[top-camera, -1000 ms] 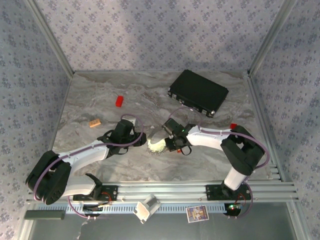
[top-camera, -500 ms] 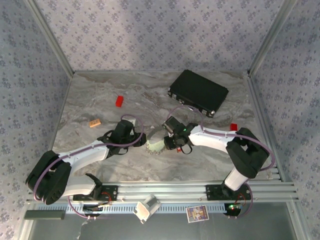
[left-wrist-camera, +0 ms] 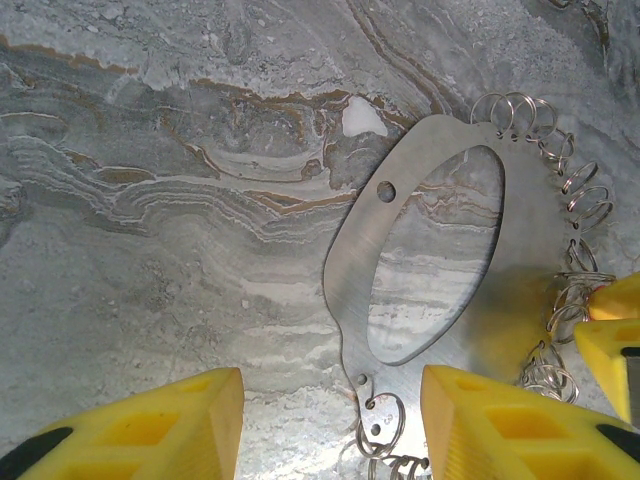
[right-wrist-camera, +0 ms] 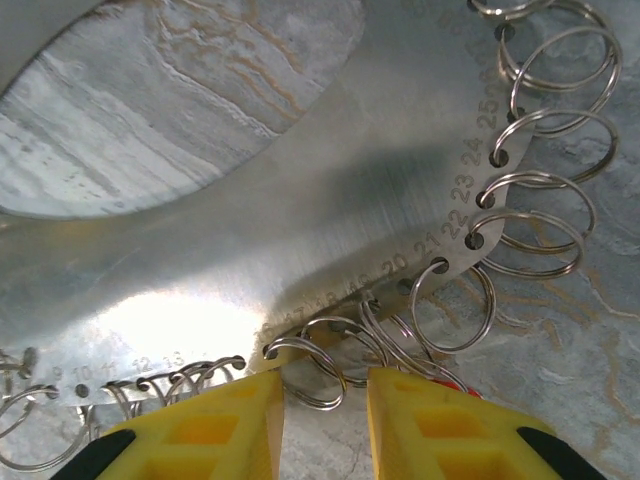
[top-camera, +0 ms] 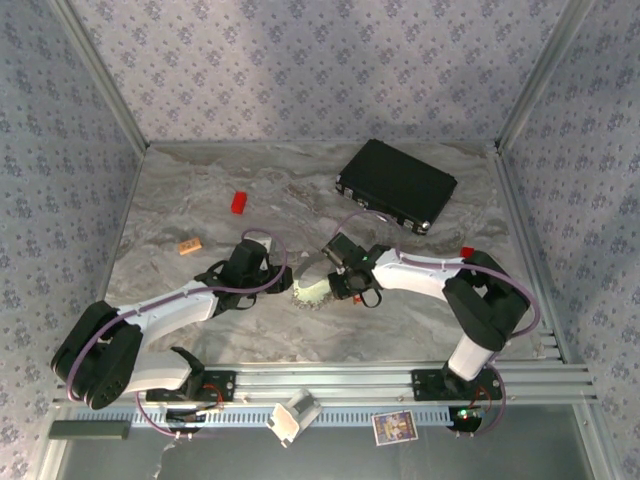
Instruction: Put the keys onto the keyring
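The keyring is a flat silver plate [left-wrist-camera: 355, 250] with an oval hole and several split rings [right-wrist-camera: 530, 215] threaded through numbered holes along its edge. It lies on the marble table [top-camera: 200, 190] between the two arms. My left gripper [left-wrist-camera: 330, 425] is open and straddles the plate's narrow end without touching it. My right gripper [right-wrist-camera: 325, 420] is open at the plate's ringed edge, with one split ring [right-wrist-camera: 315, 375] lying in the gap. A red sliver [right-wrist-camera: 450, 383] peeks out beside the right finger; I cannot tell whether it is one of the keys.
A large flat black case [top-camera: 396, 185] lies at the back right. A red block [top-camera: 239, 201] and a tan block [top-camera: 190, 245] sit at the left, and a small red piece [top-camera: 466, 252] sits by the right arm. The right gripper's yellow fingers [left-wrist-camera: 612, 340] reach the plate's right side.
The right gripper's jaws have widened and its wrist has shifted slightly left and back along the plate. The left arm has not moved.
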`<state>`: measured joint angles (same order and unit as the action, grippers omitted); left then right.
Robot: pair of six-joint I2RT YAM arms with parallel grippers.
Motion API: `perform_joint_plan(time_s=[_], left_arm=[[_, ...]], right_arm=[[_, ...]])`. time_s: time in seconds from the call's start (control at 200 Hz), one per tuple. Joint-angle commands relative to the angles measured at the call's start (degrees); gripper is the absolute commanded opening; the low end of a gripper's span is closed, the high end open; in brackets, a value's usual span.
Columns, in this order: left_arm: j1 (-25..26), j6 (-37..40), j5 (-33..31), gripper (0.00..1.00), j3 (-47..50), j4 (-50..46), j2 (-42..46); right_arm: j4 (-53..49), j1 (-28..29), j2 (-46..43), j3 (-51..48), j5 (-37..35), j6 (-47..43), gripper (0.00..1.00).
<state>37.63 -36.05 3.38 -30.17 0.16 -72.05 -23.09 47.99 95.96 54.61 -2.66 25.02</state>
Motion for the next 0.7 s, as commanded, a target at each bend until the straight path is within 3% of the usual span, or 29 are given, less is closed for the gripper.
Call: perform_joint_plan(time_s=[0.0, 0.18, 0.695], left_arm=[[0.34, -0.16, -0.32, 0.5, 0.55, 0.89, 0.6], [0.31, -0.14, -0.35, 0.5, 0.43, 0.67, 0.68], [0.34, -0.05, -0.36, 0.5, 0.21, 0.98, 0.16]], right_arm=[[-1.26, -0.16, 1.43, 1.28, -0.73, 0.74, 0.28], [0.21, -0.17, 2.39, 1.29, 0.42, 0.6, 0.26], [-0.07, 0.09, -0.08, 2.29, 1.05, -0.13, 0.05]])
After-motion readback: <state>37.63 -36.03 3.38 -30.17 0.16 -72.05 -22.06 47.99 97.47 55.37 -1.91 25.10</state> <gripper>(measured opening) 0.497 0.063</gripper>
